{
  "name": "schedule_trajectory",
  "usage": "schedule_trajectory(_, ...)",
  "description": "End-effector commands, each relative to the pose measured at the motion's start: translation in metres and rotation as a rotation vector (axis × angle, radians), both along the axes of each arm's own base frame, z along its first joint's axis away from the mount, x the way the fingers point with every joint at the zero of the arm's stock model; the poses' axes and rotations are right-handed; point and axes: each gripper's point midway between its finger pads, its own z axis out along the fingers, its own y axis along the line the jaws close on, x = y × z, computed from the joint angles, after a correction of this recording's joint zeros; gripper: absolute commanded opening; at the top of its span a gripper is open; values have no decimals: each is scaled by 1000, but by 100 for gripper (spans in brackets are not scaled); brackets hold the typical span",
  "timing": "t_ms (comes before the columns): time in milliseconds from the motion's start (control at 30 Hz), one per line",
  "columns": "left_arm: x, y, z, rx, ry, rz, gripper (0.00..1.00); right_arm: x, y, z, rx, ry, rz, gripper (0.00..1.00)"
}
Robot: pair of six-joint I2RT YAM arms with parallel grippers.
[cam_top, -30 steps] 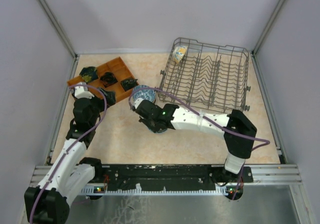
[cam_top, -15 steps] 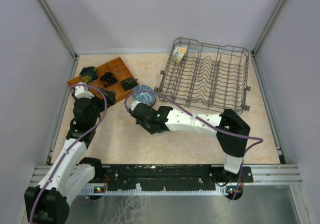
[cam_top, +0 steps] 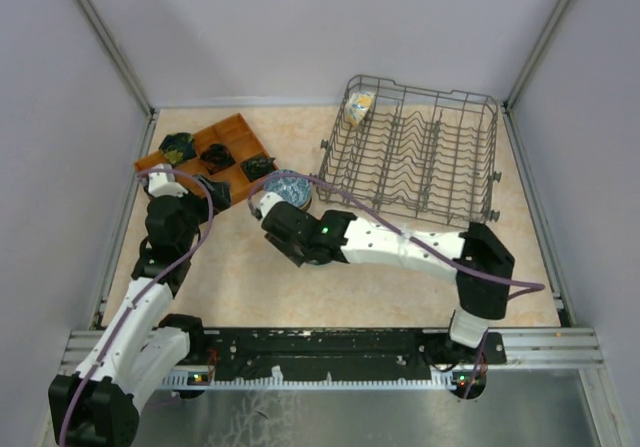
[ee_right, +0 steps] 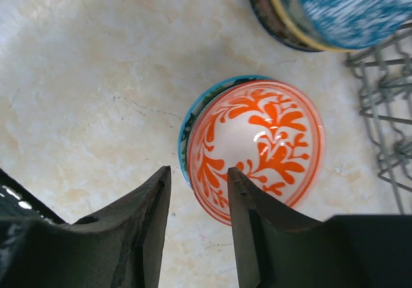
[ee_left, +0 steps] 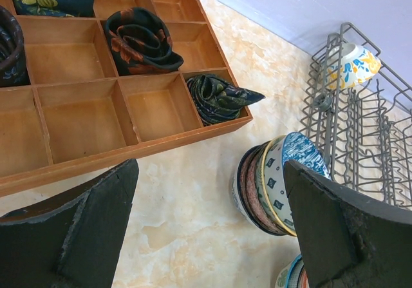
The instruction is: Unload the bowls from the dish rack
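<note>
My right end effector (ee_right: 198,172), narrowly parted and empty, hangs above the orange-patterned bowl (ee_right: 257,146), whose mouth faces up at me, nested in a blue-rimmed bowl (ee_right: 184,130)

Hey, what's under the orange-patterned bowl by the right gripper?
A blue-rimmed bowl: only a sliver of its rim shows left of the orange-patterned bowl. The rest, and anything lower, is covered.

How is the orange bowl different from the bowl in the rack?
The orange bowl lies flat on the table, nested in a blue-rimmed bowl; the rack bowl stands tilted among the dish rack wires. The orange bowl has orange leafy sprigs; the rack bowl has yellow and blue marks. Both are small, round and painted on white.
</note>
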Motion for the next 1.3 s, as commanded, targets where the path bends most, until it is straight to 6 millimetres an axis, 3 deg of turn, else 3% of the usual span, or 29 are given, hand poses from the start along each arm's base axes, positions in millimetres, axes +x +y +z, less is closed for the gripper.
schedule_trajectory(0, 0, 5, 15, 2, -43, 19, 99, 22, -2, 123, 285, -217, -82, 43)
schedule_trajectory(100, 0, 5, 14, 1, -41, 22, 99, 45, -24, 161, 402, -303, -161, 46)
schedule_trajectory(233, -1, 6, 14, -1, -42, 25, 100, 93, -66, 199, 625, -367, -256, 46)
schedule_trajectory(267, -1, 6, 14, -3, -45, 27, 99, 110, -87, 212, 689, -394, -297, 46)
schedule_trajectory(333, -2, 6, 13, -8, -52, 30, 99, 137, -111, 229, 805, -443, -333, 48)
schedule_trajectory(433, -3, 6, 15, -30, -76, 34, 99, 174, -144, 237, 901, -476, -383, 48)
schedule_trajectory(600, -5, 8, 13, -46, -113, 46, 99, 234, -170, 228, 997, -462, -431, 49)
schedule_trajectory(767, -4, 13, 13, -47, -133, 74, 100, 292, -184, 200, 1101, -383, -448, 50)
schedule_trajectory(967, -1, 13, 8, -64, -146, 82, 99, 357, -191, 144, 1133, -278, -474, 54)
schedule_trajectory(1100, 5, 15, -1, -59, -126, 101, 99, 388, -194, 119, 1145, -243, -493, 56)
schedule_trajectory(1267, 10, 15, -5, -53, -120, 100, 99, 416, -193, 101, 1176, -219, -494, 57)
